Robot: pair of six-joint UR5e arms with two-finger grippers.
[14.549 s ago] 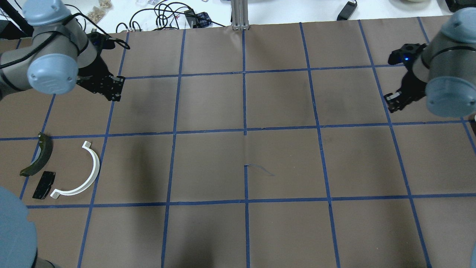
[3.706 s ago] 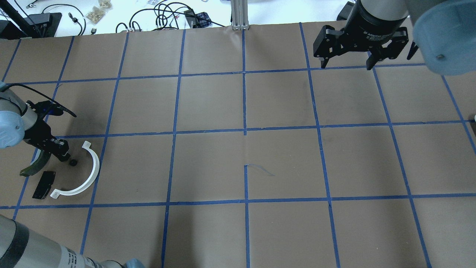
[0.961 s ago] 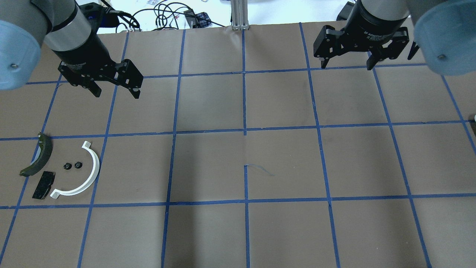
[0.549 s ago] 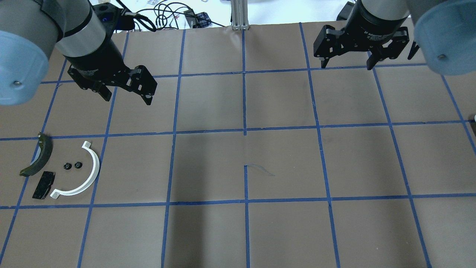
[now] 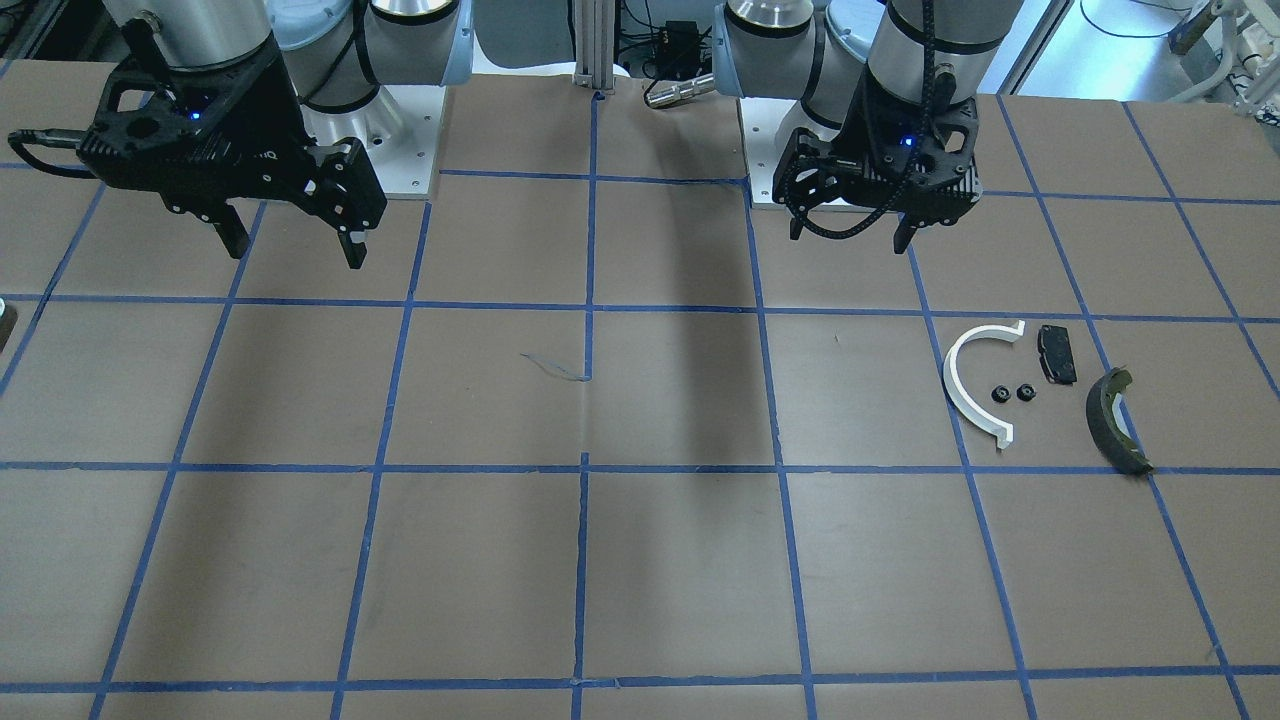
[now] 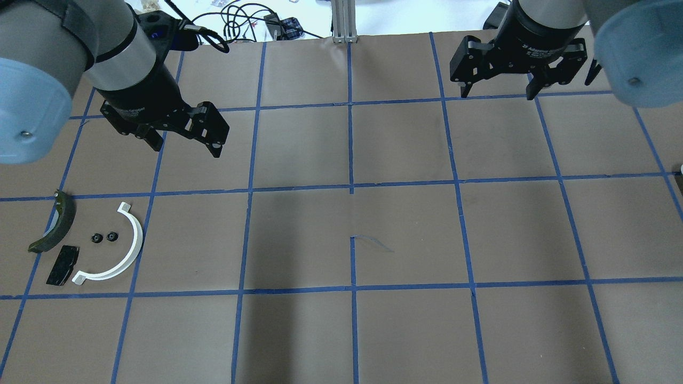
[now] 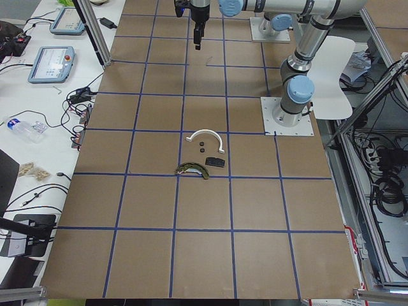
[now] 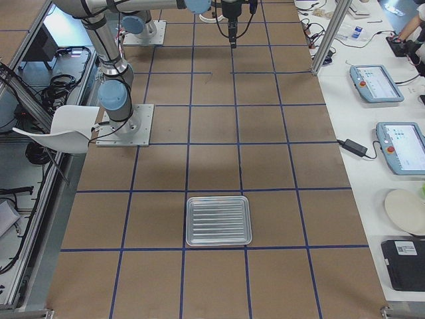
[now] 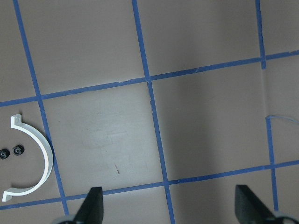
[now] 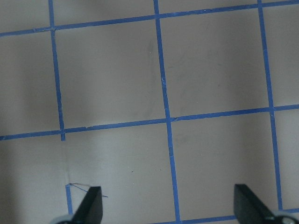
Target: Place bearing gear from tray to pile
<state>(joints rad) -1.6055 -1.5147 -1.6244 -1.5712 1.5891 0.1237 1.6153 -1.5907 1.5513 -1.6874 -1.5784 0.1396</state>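
Two small black bearing gears (image 6: pixel 96 238) (image 6: pixel 111 236) lie side by side inside the pile, between the white half-ring (image 6: pixel 128 250), the flat black pad (image 6: pixel 63 265) and the olive brake shoe (image 6: pixel 56 224). They also show in the front view (image 5: pixel 1010 393) and at the left edge of the left wrist view (image 9: pixel 18 150). My left gripper (image 6: pixel 187 149) hangs open and empty above the table, up and right of the pile. My right gripper (image 6: pixel 497 96) hangs open and empty at the far right. The ridged silver tray (image 8: pixel 218 220) holds nothing.
The table is brown paper with a blue tape grid (image 6: pixel 351 189). A metal post (image 6: pixel 344 21) stands at the far edge, with cables (image 6: pixel 235 21) behind it. The arm bases (image 5: pixel 400 150) stand on the robot's side.
Two gears now lie in the pile where none lay at first. Over the last second my open left gripper moved right and a little nearer. The right arm held still.
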